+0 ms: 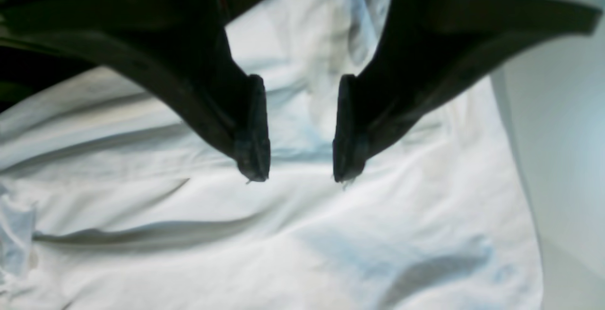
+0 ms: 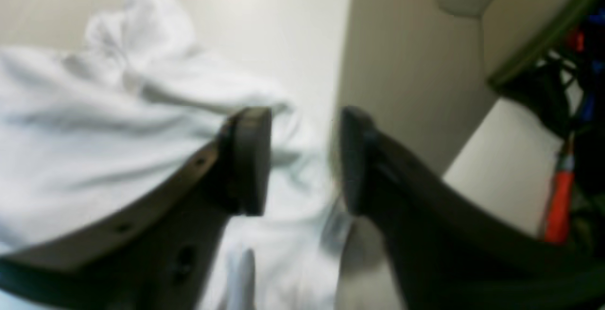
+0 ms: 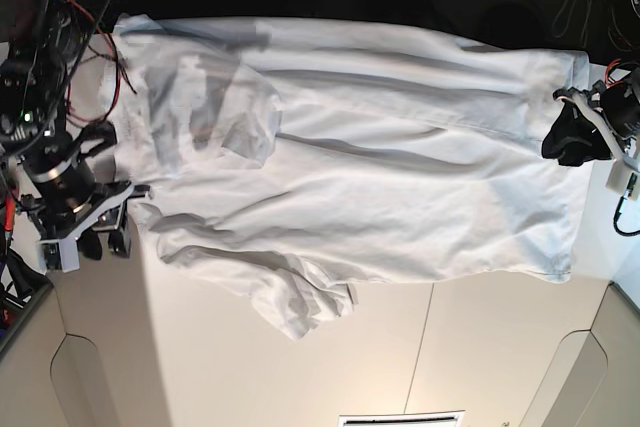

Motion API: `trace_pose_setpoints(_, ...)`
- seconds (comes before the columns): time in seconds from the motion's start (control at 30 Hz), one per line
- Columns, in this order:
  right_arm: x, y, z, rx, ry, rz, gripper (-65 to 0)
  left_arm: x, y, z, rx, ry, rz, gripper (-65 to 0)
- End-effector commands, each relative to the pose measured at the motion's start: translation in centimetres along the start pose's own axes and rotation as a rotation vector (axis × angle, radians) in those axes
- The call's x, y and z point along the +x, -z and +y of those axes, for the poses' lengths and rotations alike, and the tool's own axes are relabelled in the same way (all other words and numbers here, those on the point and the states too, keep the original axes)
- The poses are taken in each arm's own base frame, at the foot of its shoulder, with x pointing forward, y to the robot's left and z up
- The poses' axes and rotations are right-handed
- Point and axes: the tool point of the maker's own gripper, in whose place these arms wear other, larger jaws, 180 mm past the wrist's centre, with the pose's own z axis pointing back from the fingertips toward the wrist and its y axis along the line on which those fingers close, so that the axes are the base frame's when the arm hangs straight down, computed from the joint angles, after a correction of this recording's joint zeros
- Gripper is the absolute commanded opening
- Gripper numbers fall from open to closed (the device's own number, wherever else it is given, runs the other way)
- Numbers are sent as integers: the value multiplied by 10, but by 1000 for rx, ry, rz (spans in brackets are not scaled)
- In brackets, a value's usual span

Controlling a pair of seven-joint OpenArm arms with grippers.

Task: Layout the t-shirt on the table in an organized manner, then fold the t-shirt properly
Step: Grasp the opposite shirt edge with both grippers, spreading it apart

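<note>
Dark parted left claw, wrinkly white t-shirt

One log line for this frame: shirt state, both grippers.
t-shirt: spread on table, wrinkled, unfolded | left gripper: open, above shirt, nothing held | right gripper: open at shirt edge, nothing held

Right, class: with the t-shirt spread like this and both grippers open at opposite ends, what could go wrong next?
1. The sleeve near the front edge lies bunched and partly doubled, so folding now would likely trap creases.
2. The left gripper hovers open over the t-shirt without holding it; a shallow pinch might slip off or grab only one layer.
3. The right gripper sits at the rumpled cloth edge; pulling from there could drag the shirt askew on the table.
</note>
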Motion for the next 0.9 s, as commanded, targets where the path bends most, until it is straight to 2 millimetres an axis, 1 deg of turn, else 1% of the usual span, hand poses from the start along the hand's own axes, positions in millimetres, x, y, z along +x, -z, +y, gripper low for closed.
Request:
trace_pose_setpoints(0.0,23,11,-10,-17,15,-54,-343,15,-4,1,-2,21,-43,-390)
trace_pose_setpoints(0.07,17,39,-19,-7,74,-11,-300,14,-4,2,-1,22,-41,-390)
trace_pose_setpoints(0.1,13,53,-21,6,110,12,-291,14,-4,2,0,23,-39,-390)
trace_pose_setpoints(0.17,5,78,-20,70,169,55,-290,14,-4,1,0,21,-40,-390)
trace_pose_setpoints(0.27,-7,105,-14,160,241,133,-290,14,-3,1,1,17,-40,-390)
trace_pose_setpoints(0.37,-18,123,-8,201,297,187,-290,13,-3,1,0,16,-40,-390)
trace_pose_setpoints(0.43,-25,129,-7,201,325,201,-290,13,-3,1,0,16,-41,-390)
trace_pose_setpoints(0.57,-41,132,1,214,309,245,-295,15,-3,1,-2,13,-49,-390)
trace_pose_setpoints(0.6,-44,132,4,219,298,255,-321,17,-4,1,-1,14,-63,-390)
trace_pose_setpoints(0.63,-47,132,7,223,285,267,-367,20,-4,1,-1,14,-78,-390)
trace_pose_setpoints(0.67,-51,132,10,227,272,278,-433,23,-4,1,-2,14,-94,-390)
trace_pose_setpoints(0.73,-59,131,14,228,251,300,-628,29,-5,1,-1,14,-128,-390)
trace_pose_setpoints(0.77,-66,130,14,214,245,318,-650,32,-5,1,-2,15,-144,-390)
trace_pose_setpoints(0.87,-79,129,13,181,223,343,-650,42,-6,6,27,50,-187,-390)
